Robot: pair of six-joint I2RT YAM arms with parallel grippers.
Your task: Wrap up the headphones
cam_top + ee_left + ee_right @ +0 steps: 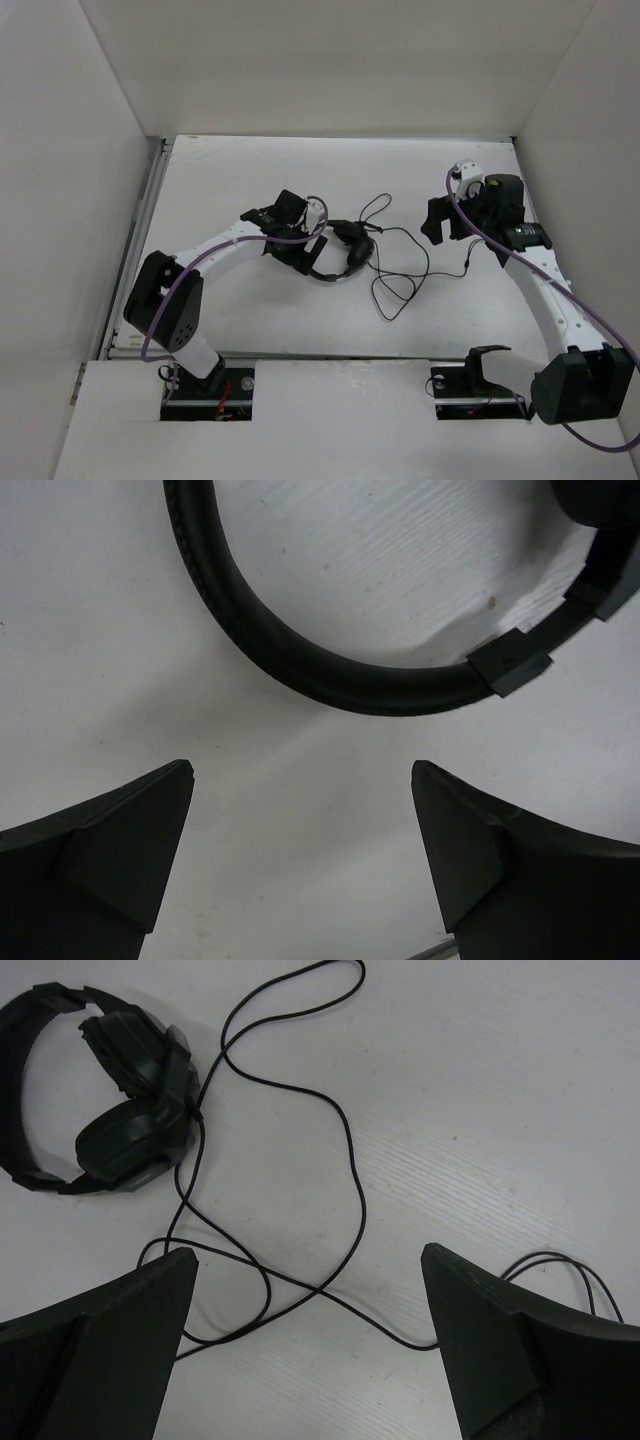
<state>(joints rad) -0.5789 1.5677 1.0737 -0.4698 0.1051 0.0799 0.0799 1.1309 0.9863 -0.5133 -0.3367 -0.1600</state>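
The black headphones (346, 252) lie flat on the white table (250, 310), a little left of its middle. Their thin cable (352, 1150) runs off to the right in loose crossing loops. My left gripper (308, 250) sits low at the headset's left side and is open. In the left wrist view the curved headband (300, 655) lies just beyond the fingertips, with only bare table between them (300, 772). My right gripper (440, 222) hovers to the right, open, above crossing cable strands (305, 1255). The earcups (125, 1145) show at the upper left of that view.
White walls enclose the table on the left, back and right. A metal rail (140, 230) runs along the left edge. Purple cables (520, 265) trail along both arms. More cable loops (560, 1265) lie beside the right finger.
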